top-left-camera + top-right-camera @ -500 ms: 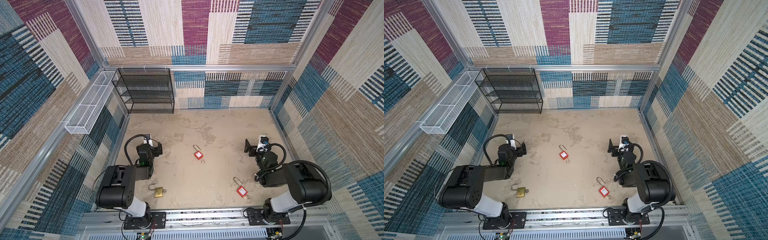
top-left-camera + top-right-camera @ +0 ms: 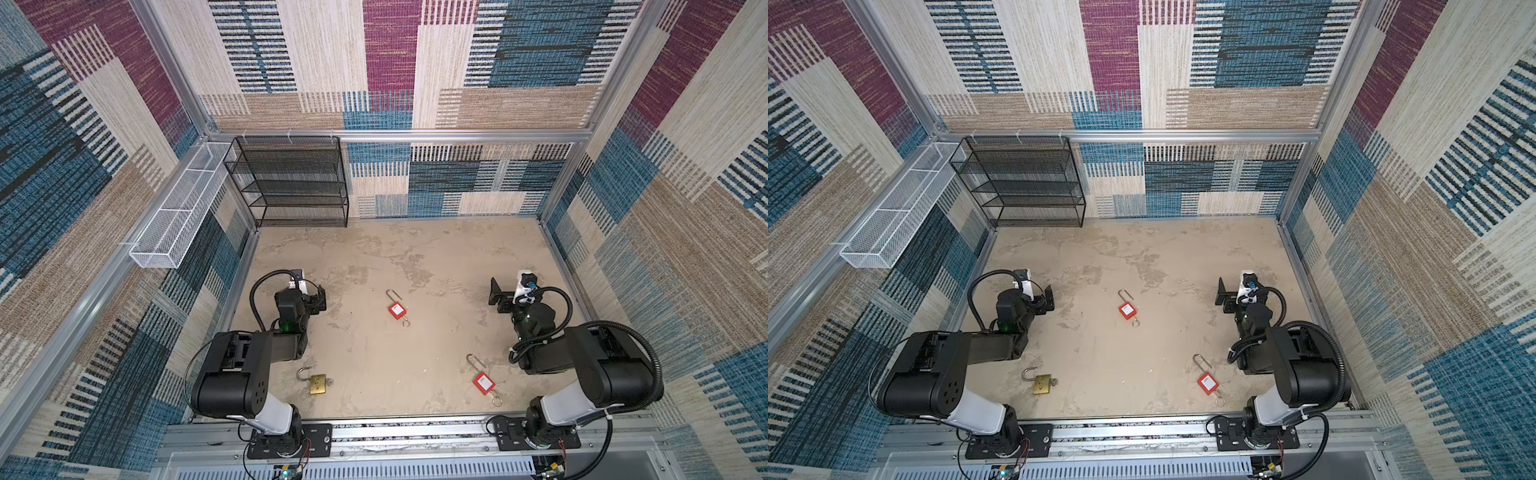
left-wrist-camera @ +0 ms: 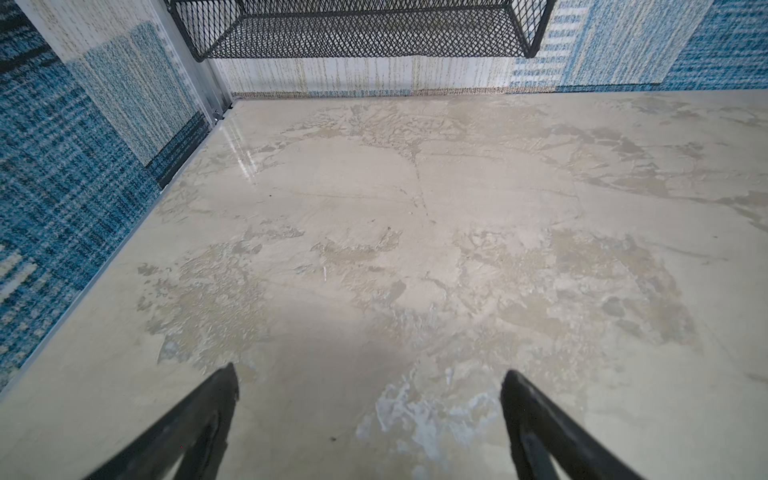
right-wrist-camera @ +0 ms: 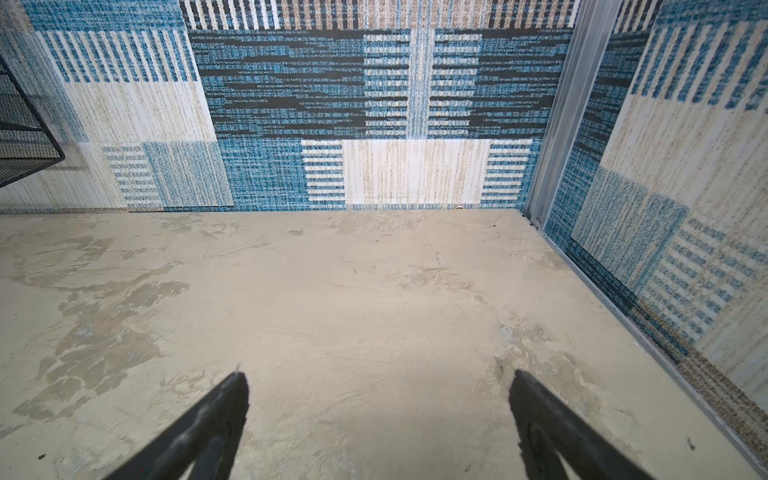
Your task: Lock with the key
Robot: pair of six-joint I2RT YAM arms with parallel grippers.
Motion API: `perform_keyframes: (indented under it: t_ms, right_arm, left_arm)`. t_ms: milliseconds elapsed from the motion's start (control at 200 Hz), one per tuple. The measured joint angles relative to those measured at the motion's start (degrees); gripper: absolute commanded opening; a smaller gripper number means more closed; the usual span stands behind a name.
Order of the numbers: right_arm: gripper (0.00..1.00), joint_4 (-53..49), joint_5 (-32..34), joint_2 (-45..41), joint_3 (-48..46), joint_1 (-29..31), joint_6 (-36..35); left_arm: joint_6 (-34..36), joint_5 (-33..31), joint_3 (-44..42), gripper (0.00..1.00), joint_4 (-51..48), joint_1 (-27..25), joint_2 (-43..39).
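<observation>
Three padlocks lie on the beige floor in both top views. A brass padlock (image 2: 318,384) (image 2: 1041,384), its shackle swung open, is at the front left with a small silvery key (image 2: 329,381) at its side. A red padlock (image 2: 397,309) (image 2: 1127,310) lies mid-floor. A second red padlock (image 2: 483,382) (image 2: 1207,383) lies front right. A key ring (image 2: 497,400) trails from each red one. My left gripper (image 2: 301,296) (image 3: 370,374) and right gripper (image 2: 516,293) (image 4: 380,376) both stand open over bare floor, holding nothing. No padlock shows in either wrist view.
A black mesh shelf rack (image 2: 291,183) stands against the back wall at the left. A white wire basket (image 2: 178,216) hangs on the left wall. Patterned walls enclose the floor on three sides. A metal rail (image 2: 415,432) carrying both arm bases runs along the front.
</observation>
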Motion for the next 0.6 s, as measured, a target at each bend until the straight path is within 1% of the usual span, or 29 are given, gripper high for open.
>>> perform_keyframes:
  t_ms: [391, 531, 601]
  right_arm:
    - [0.99, 0.0, 0.0, 0.0, 0.0, 0.0, 0.0]
    - [0.99, 0.0, 0.0, 0.0, 0.0, -0.1, 0.0]
    - [0.99, -0.2, 0.0, -0.1, 0.0, -0.1, 0.0]
  left_arm:
    - [0.0, 0.2, 0.2, 1.0, -0.2, 0.3, 0.0]
    - [0.0, 3.1, 1.3, 1.0, -1.2, 2.2, 0.0]
    - [0.0, 3.2, 0.6, 1.0, -0.7, 2.1, -0.1]
